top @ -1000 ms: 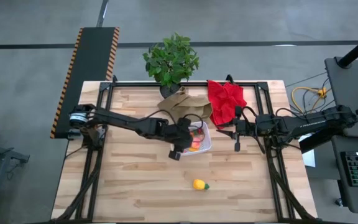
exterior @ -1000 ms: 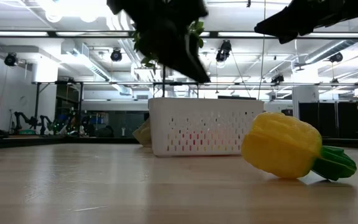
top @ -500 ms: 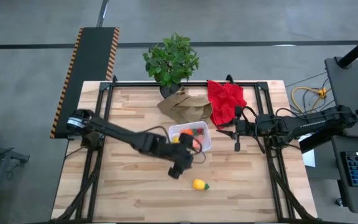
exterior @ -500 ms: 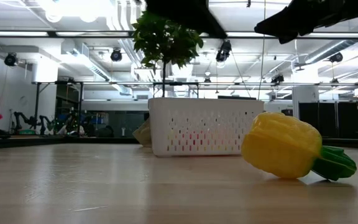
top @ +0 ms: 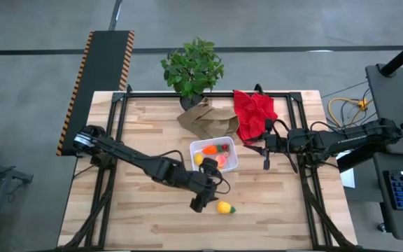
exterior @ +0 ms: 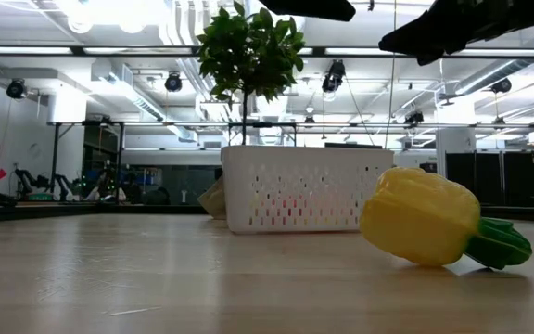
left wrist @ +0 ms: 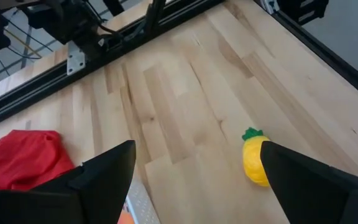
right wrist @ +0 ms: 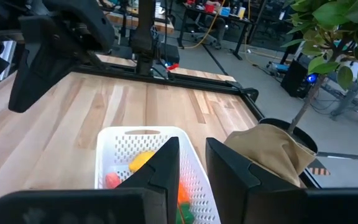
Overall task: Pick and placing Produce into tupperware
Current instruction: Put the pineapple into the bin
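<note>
The white tupperware stands mid-table and holds several small red, orange and yellow produce pieces. One yellow, green-tipped produce piece lies on its side on the bare wood nearer the front edge; it also shows in the low view and the left wrist view. My left gripper is open and empty, just left of that piece and above the table. My right gripper waits to the right of the tupperware, fingers close together, empty.
A crumpled brown paper bag and a potted plant stand behind the tupperware. A red cloth lies at the far right. Bare wood lies around the yellow piece and along the table's front.
My left gripper has gone from over the tupperware's near left corner toward the table's near edge, ending beside the yellow piece. The tupperware's contents, partly covered by the arm before, now show. The yellow piece has not moved.
</note>
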Robot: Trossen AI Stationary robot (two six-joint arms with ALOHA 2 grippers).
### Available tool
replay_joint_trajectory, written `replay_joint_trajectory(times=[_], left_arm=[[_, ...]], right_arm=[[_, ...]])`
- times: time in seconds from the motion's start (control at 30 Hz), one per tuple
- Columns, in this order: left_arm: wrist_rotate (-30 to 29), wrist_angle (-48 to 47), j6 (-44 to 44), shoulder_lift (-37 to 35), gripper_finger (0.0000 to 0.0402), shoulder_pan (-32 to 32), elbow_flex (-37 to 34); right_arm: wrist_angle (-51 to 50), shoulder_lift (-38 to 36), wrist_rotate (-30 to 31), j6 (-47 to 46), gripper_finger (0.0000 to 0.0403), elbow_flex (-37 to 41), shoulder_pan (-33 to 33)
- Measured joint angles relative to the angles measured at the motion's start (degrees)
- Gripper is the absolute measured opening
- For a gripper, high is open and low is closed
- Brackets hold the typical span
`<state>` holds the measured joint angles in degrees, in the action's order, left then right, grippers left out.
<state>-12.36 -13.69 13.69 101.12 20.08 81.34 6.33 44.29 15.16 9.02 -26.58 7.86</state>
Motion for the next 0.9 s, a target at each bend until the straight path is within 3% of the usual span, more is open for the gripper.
replay_joint_trajectory(times=[0.3, 0.63, 0.9], left_arm=[[2.38, 1.96, -1.36, 3.77, 0.0329, -0.2, 0.56], [7.03, -3.76, -1.35, 14.37, 0.0329, -0.52, 12.2], [13.35, -6.4, -4.41, 17.13, 0.0329, -1.76, 13.97]], right_arm=[[-0.05, 0.0, -0.02, 0.0, 0.007, 0.01, 0.0], [-0.12, 0.0, -0.04, -1.48, 0.007, -0.01, 0.0], [-0.1, 0.01, -0.02, -1.49, 0.007, -0.01, 0.0]])
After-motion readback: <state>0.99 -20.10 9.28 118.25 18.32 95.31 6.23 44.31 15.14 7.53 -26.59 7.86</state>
